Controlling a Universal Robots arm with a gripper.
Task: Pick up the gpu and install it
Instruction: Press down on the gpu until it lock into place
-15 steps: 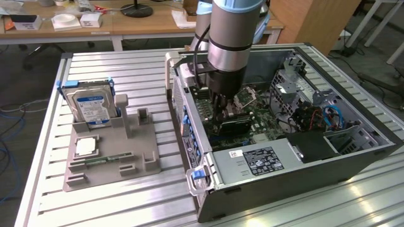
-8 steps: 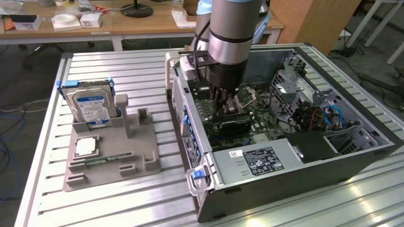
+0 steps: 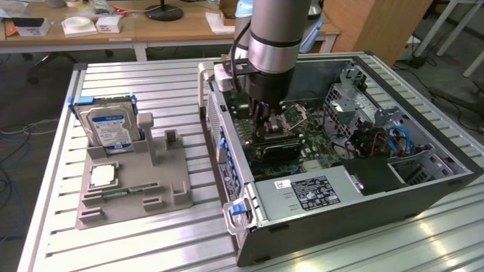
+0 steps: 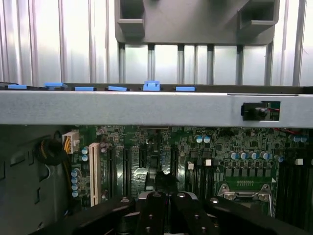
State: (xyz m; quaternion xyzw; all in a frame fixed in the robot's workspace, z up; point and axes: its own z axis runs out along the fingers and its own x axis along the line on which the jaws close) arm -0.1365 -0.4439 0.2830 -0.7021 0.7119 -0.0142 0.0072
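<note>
here the arm reaches down into the open computer case (image 3: 423,187), which lies on its side on the slatted metal table (image 3: 151,243). the gripper (image 3: 266,131) is low over the green motherboard (image 3: 318,148), and its two fingers stand pressed close together, with no gap visible between them. in the wrist view the black fingers (image 4: 157,208) also meet in the middle, just above the board.

the gpu (image 3: 274,148) shows as a dark flat slab standing edge-on on the motherboard, directly under the fingertips. it seems to be seated in a slot already, but the fingers cover its top edge, so i cannot tell if they touch it or pinch it.

in the wrist view the motherboard (image 4: 230,152) lies behind the fingers, with a white slot (image 4: 94,172) and a metal cpu socket frame (image 4: 247,191). the grey wall of the case (image 4: 146,107) crosses the picture, with blue clips (image 4: 151,86) above it.

on the exterior view's left, a grey holder tray (image 3: 132,195) rests on the table, well apart from the gripper. a silver hard drive (image 3: 110,127) with a blue label stands upright in it, and a narrow green ram stick (image 3: 132,190) lies flat near the front.
</note>
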